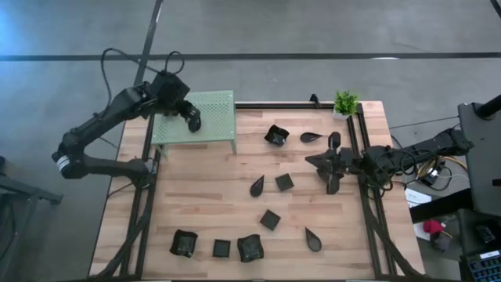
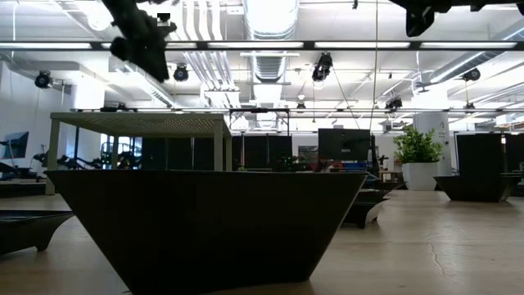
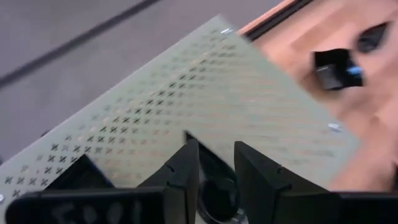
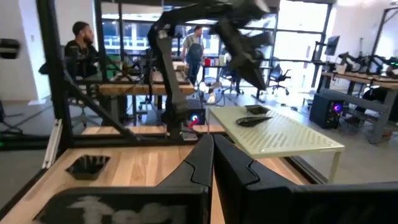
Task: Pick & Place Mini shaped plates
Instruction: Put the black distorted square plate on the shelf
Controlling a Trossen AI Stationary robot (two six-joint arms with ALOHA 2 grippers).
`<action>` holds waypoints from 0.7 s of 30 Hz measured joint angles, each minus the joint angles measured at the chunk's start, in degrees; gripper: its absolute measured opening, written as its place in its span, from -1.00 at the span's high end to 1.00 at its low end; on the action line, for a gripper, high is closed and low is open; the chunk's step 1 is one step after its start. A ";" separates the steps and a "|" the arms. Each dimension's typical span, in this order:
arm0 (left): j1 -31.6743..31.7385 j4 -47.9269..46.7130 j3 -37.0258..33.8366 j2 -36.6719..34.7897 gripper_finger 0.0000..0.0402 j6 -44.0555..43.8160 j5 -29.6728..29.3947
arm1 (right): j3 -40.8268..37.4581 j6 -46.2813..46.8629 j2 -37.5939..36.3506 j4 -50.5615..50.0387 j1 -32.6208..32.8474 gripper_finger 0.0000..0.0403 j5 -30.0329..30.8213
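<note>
Several mini shaped plates, small black square and leaf-shaped dishes, lie scattered on the wooden table, among them a square one, a leaf one and a row near the front. Two more rest flat on top of the green perforated stand, showing in the right wrist view as a far one and a near one. My left gripper hangs open just above the stand, with one dark plate below the gap between its fingers. My right gripper waits shut, pointing level, above the table's right side.
A small green potted plant stands at the far right corner. Black rails run along the table's far and side edges. In the low view one plate stands close to the camera. People sit and stand beyond the table.
</note>
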 joint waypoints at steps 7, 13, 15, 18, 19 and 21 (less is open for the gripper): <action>-12.77 -0.15 -4.61 -6.86 0.53 -0.20 -5.71 | 0.00 1.98 0.00 -0.12 -7.45 0.96 -0.07; -27.14 0.31 -10.62 -10.21 0.53 -4.25 -13.27 | 0.00 7.87 0.81 -3.29 -15.16 0.96 -2.50; -32.19 0.54 -12.35 -10.89 0.53 -6.71 -14.57 | 0.00 9.73 1.90 -4.15 -17.49 0.96 -4.55; -39.92 0.71 -14.76 -11.55 0.53 -8.11 -17.50 | 0.02 12.09 4.28 -5.06 -20.20 0.96 -6.55; -42.63 0.77 -15.52 -11.77 0.53 -8.85 -18.72 | 0.02 12.58 5.28 -5.10 -20.71 0.96 -6.61; -47.60 1.32 -17.12 -12.18 0.53 -11.12 -21.17 | 0.02 13.32 7.35 -5.00 -21.71 0.96 -6.62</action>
